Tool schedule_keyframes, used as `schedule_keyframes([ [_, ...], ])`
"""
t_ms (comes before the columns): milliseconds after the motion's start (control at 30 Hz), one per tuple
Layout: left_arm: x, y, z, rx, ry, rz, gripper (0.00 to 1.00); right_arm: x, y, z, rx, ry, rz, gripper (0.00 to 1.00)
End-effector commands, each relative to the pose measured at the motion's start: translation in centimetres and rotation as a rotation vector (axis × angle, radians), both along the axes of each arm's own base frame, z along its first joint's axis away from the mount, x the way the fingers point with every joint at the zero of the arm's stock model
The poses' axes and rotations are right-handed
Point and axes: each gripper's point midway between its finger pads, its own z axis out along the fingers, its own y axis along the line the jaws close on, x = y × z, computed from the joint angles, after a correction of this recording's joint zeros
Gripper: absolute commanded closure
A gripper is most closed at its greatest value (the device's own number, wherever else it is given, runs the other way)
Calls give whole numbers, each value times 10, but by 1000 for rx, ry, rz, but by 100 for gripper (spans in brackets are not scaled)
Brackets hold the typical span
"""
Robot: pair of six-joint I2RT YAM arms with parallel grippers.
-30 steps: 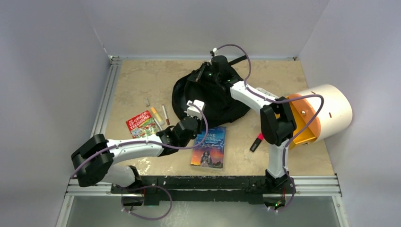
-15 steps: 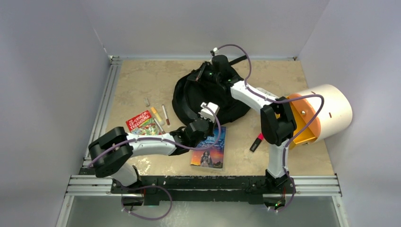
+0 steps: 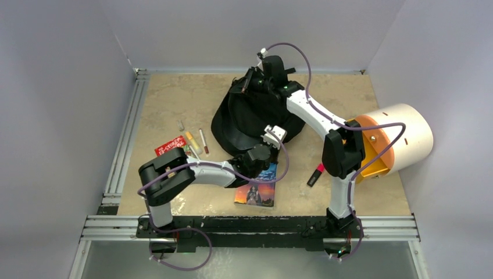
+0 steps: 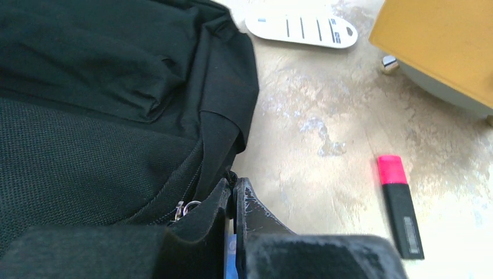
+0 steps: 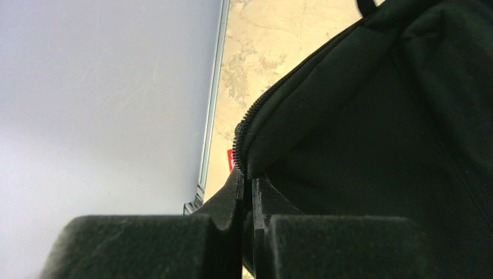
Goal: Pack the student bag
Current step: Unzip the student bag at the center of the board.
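Just left of our left gripper (image 4: 235, 196), which was squeezed closed on the student bag's edge, lay the rest of the bag (image 4: 87, 133), running away toward our right gripper (image 5: 249, 187), clamped on its far zippered rim.

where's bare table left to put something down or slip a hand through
Free: the far-left corner between the rail and the bag; the far-right corner behind the cylinder; the near-right corner past the highlighter. Crowded: left of the bag, with pens and red book, and the blue book by the left arm.
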Motion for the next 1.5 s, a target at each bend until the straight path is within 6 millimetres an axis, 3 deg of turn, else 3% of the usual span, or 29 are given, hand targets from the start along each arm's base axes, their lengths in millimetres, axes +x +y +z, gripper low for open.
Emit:
schedule_keyframes([
  [0, -3, -40, 32, -107, -108, -104, 100, 0, 3, 88, 89, -194, 44, 100],
  [233, 12, -56, 26, -86, -201, -98, 100, -5, -2, 103, 65, -203, 54, 100],
  [533, 38, -80, 28, -54, -312, -76, 100, -11, -6, 97, 12, -188, 83, 100],
  [967, 80, -88, -5, 28, -309, -69, 100, -24, -8, 111, 8, -207, 105, 100],
  [1233, 82, -99, 1, 34, -310, -91, 100, -27, -12, 104, -10, -194, 90, 100],
  [1300, 77, -92, 2, 40, -288, -94, 90, -28, -13, 100, -23, -192, 89, 100],
  [1367, 66, -80, 6, 18, -257, -104, 71, -27, -15, 95, -35, -191, 84, 100],
  [1467, 39, -60, 19, -51, -188, -145, 54, -26, -17, 92, -47, -193, 86, 100],
])
